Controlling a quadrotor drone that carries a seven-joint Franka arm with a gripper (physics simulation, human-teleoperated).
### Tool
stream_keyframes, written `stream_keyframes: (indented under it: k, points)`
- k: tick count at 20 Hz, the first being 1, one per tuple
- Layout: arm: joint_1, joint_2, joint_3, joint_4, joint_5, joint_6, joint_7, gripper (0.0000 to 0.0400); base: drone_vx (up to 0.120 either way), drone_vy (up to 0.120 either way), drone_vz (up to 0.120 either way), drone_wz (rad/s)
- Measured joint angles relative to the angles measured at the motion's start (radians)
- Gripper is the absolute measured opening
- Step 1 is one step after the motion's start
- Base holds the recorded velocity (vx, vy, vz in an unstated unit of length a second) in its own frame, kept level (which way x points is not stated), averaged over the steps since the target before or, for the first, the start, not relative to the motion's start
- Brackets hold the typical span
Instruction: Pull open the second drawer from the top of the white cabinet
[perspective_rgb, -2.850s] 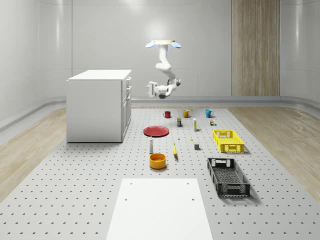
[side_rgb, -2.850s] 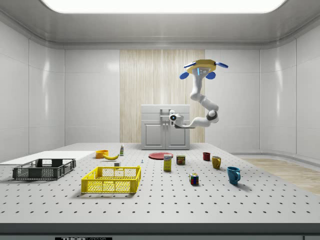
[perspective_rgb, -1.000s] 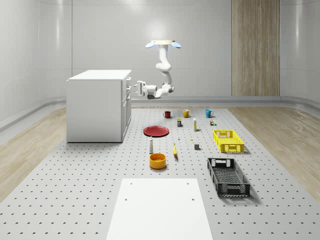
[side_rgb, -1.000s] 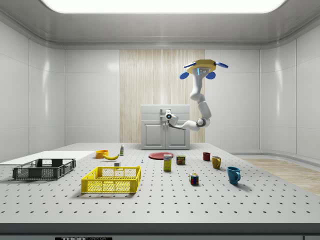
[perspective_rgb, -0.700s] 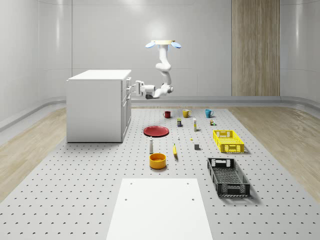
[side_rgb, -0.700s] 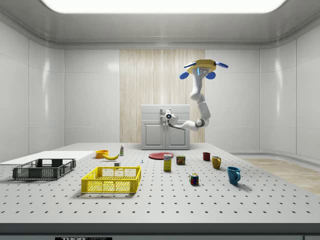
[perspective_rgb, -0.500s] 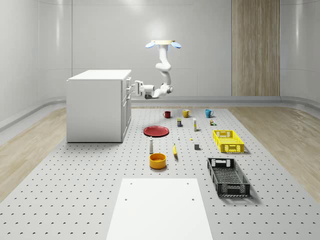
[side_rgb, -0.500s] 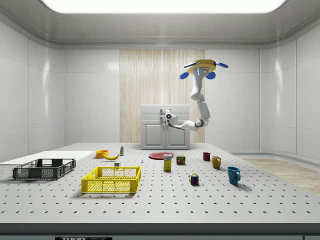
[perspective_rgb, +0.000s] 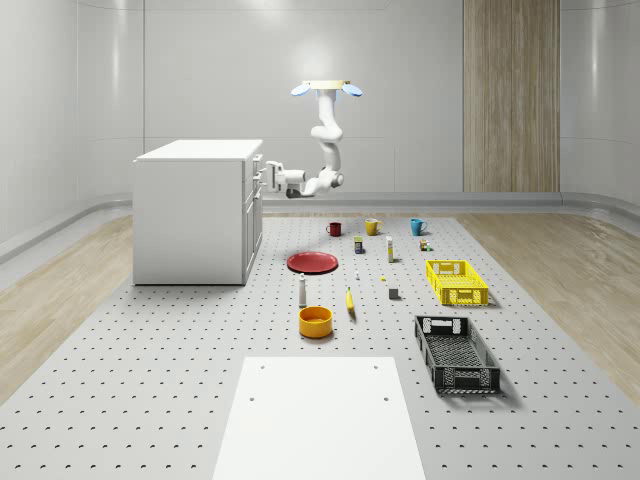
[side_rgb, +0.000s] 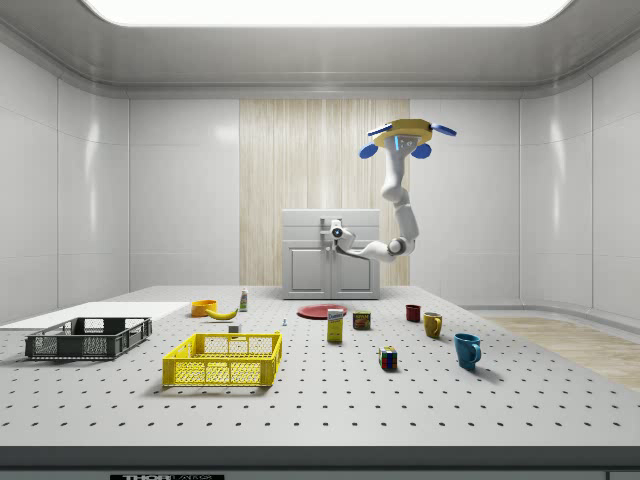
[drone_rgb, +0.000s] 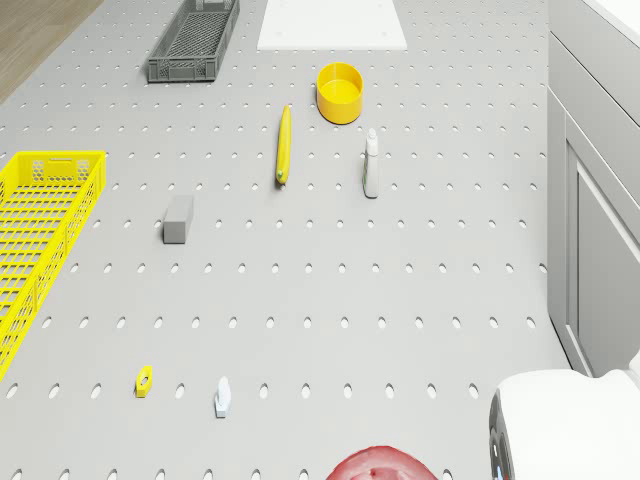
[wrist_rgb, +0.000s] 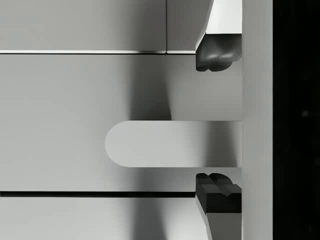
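The drone hovers beside the white cabinet standing on the counter. Its fingers are spread wide, straddling a drawer handle without touching it.

Red plate near white cabinet; black crate apart.

1. The cabinet is plain white; its drawer handle is pale grey.
2. The floor plate is light grey, patterned with rows of dark holes.
3. The drone has a yellow body and blue rotors; its arm is white.
4. The finger pads are black.
5. One crate is yellow, the other black, both latticed.
6. The plate is red, the bowl orange-yellow, the banana yellow.
7. The mugs: red, yellow, blue.
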Motion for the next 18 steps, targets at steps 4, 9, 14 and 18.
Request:
stream_keyframes:
  k: [4, 9, 14, 18]
  points:
    - [-0.025, 0.035, 0.012, 0.032, -0.002, -0.014, 0.001, 0.03, 0.0, 0.0, 0.0, 0.0]
    - [-0.053, 0.058, 0.028, 0.054, -0.004, -0.026, 0.003, 0.03, 0.0, 0.0, 0.0, 0.0]
    - [-0.076, 0.068, 0.045, 0.062, -0.015, -0.031, -0.003, 0.0207, 0.0, 0.0, 0.0, 0.0]
    - [-0.096, 0.058, 0.06, 0.081, -0.074, -0.029, 0.112, 0.0276, 0.0, 0.0, 0.0, 0.0]
